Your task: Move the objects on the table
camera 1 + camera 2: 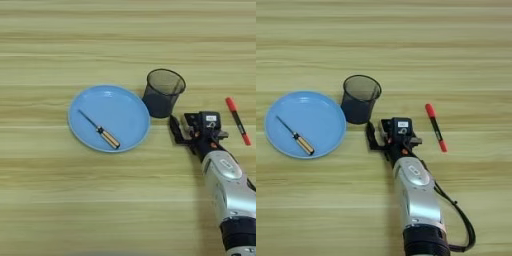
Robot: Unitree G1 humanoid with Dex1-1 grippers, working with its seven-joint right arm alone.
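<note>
On the blue plate (125, 107) at the left of the table (60, 200) lies the screwdriver (101, 131), amber handle toward me and thin shaft pointing up-left. My right gripper (186, 128) rests right of the plate and just below the black mesh cup (162, 92). Its two black fingers stand apart, open, with nothing between them. A small black square block with a white mark (210, 120) is part of the gripper itself. The silver forearm (413, 195) comes in from the bottom edge.
A red marker (435, 127) lies on the wood right of the gripper, cap end away from me. The mesh cup stands upright, touching the plate's right rim. A black cable (458, 220) loops beside the forearm.
</note>
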